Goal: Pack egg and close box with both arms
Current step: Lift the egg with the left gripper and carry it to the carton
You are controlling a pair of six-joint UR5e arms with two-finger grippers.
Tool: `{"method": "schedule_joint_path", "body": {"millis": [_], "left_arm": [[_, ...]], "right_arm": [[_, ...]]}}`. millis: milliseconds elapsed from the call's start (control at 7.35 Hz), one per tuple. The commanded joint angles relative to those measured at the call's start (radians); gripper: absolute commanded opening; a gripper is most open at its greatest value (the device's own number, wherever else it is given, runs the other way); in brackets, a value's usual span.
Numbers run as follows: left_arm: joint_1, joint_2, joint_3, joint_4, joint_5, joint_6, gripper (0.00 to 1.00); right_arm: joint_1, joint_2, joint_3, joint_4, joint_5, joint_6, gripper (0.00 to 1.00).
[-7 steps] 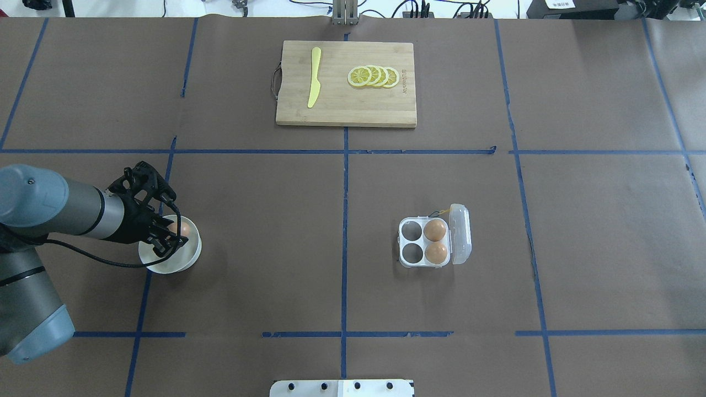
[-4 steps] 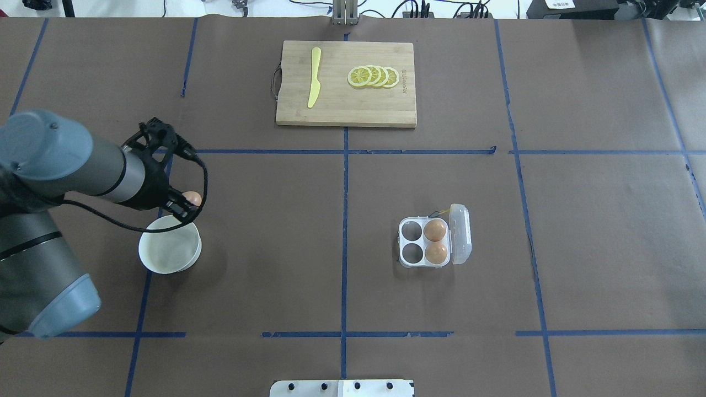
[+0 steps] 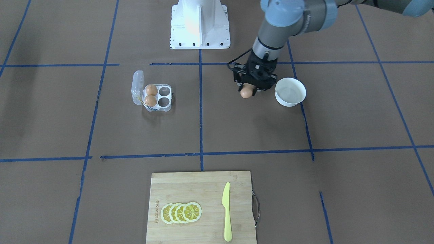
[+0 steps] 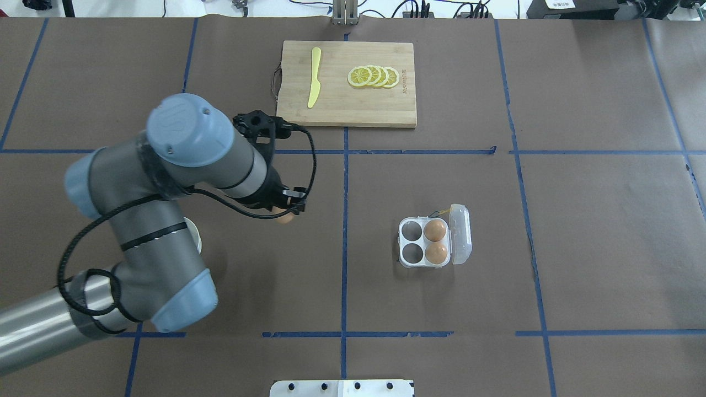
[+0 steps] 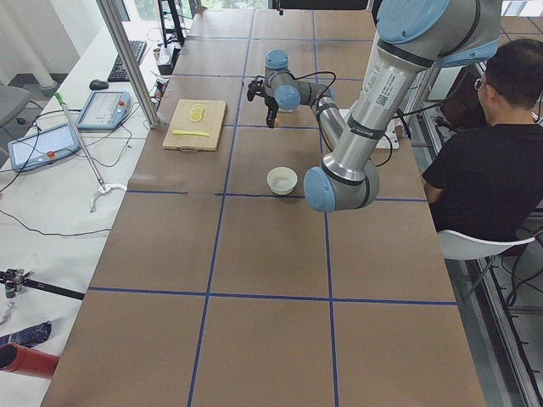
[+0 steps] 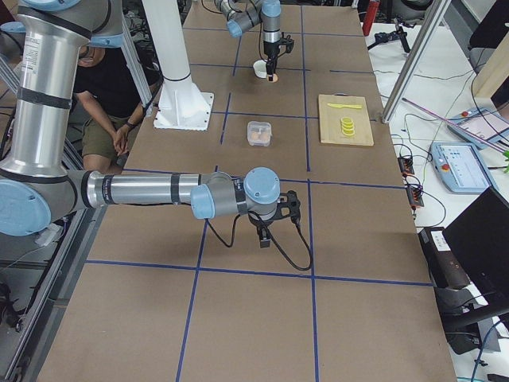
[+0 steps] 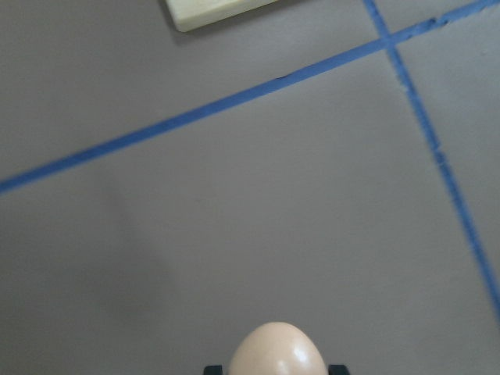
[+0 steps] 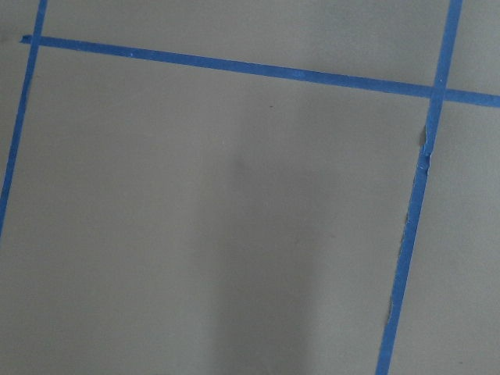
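My left gripper [image 3: 250, 90] is shut on the egg [image 3: 247, 92], orange-brown, and holds it above the table just beside the white bowl [image 3: 290, 91]. In the overhead view the egg [image 4: 285, 218] peeks out under the gripper [image 4: 288, 211], left of the centre line. The left wrist view shows the egg's tip [image 7: 279, 353] over bare paper. The box [image 4: 401, 243] sits to the right with its clear lid [image 4: 461, 233] open; two brown eggs [image 4: 436, 230] fill its right cells and the left cells are empty. My right gripper [image 6: 265, 235] shows only in the exterior right view; it is empty, but I cannot tell whether it is open or closed.
A wooden cutting board [image 4: 346, 107] with a yellow knife [image 4: 314, 77] and lemon slices [image 4: 374, 76] lies at the far side. The bowl [image 4: 195, 238] is mostly hidden under my left arm. Blue tape lines cross the brown paper. A seated operator [image 5: 488, 153] is beside the table.
My left gripper lifted the egg out of the bowl and carried it right, toward the centre line. The arm now covers most of the bowl. The box has not moved.
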Motion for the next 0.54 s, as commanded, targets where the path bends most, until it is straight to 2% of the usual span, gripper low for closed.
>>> {"method": "schedule_joint_path", "body": {"millis": [0,136,272,408], "left_arm": [[0.101,-0.172,0.194,-0.176,0.006,-0.276,0.00],[0.105,-0.305,0.348,-0.214,0.007,-0.357,0.00],[0.114,-0.354,0.423,-0.227,0.028,-0.375,0.00],[0.149,-0.350,0.427,-0.251,0.083,-0.395,0.00]], "right_arm": [[0.001,0.000,-0.001,0.000,0.000,0.000,1.00],[-0.001,0.000,-0.001,0.000,0.000,0.002,1.00],[-0.001,0.000,-0.001,-0.002,0.000,0.002,1.00],[-0.001,0.000,-0.001,-0.002,0.000,0.003,1.00]]}}
